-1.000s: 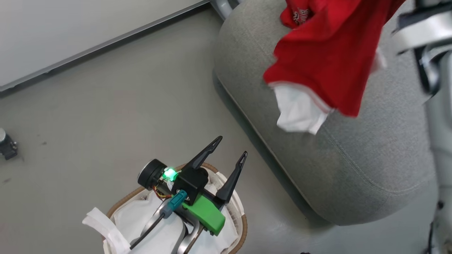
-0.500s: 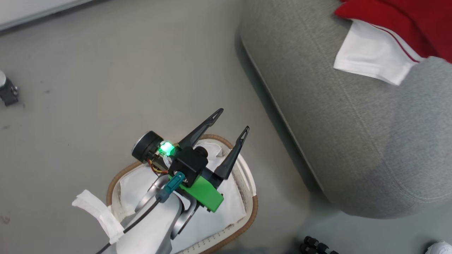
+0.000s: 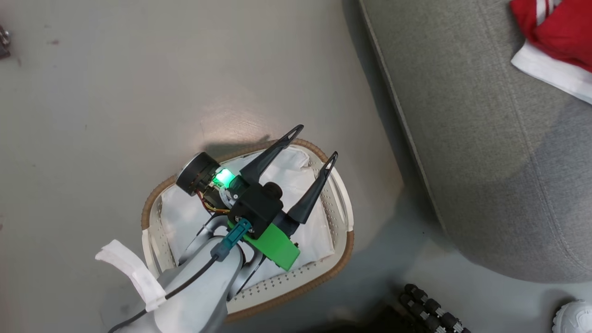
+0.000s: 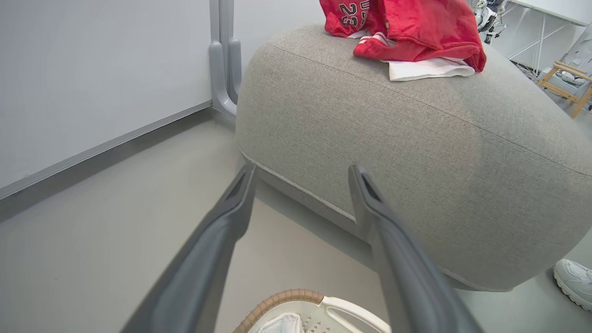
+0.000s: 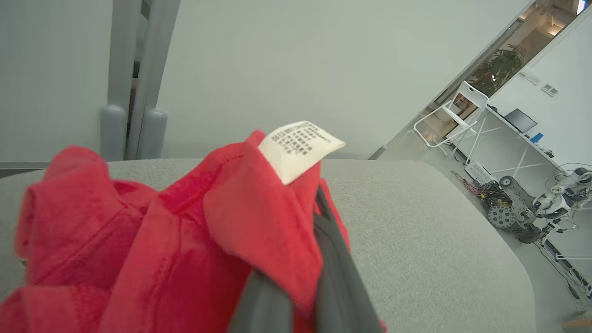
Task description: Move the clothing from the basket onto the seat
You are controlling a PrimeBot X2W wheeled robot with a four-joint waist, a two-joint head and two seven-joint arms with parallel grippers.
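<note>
My left gripper (image 3: pixel 314 144) hangs open above the far end of the basket (image 3: pixel 152 203), an oval cream perforated tub with a brown woven rim. Inside the basket I see only white fabric. The left wrist view shows the same open gripper (image 4: pixel 301 171) over the basket's rim (image 4: pixel 286 296), pointing at the seat (image 4: pixel 416 138), a big grey sofa. The clothing (image 4: pixel 407 32), red with white trim, lies bunched on top of the seat and shows at the upper right of the head view (image 3: pixel 555 32). My right gripper (image 5: pixel 296 277) is shut on the clothing (image 5: pixel 185 240), which drapes over its fingers.
A white shoe (image 3: pixel 573 317) and a black ribbed cable bundle (image 3: pixel 430 305) lie on the floor by the seat's near corner. A grey post (image 4: pixel 224 55) stands against the wall behind the seat. A white folding chair (image 5: pixel 458 111) and robot hardware (image 5: pixel 513 212) are far off.
The head camera has tilted down, so the basket shows more fully. The clothing has gone from hanging above the seat to lying bunched on it. My left gripper stays open over the basket.
</note>
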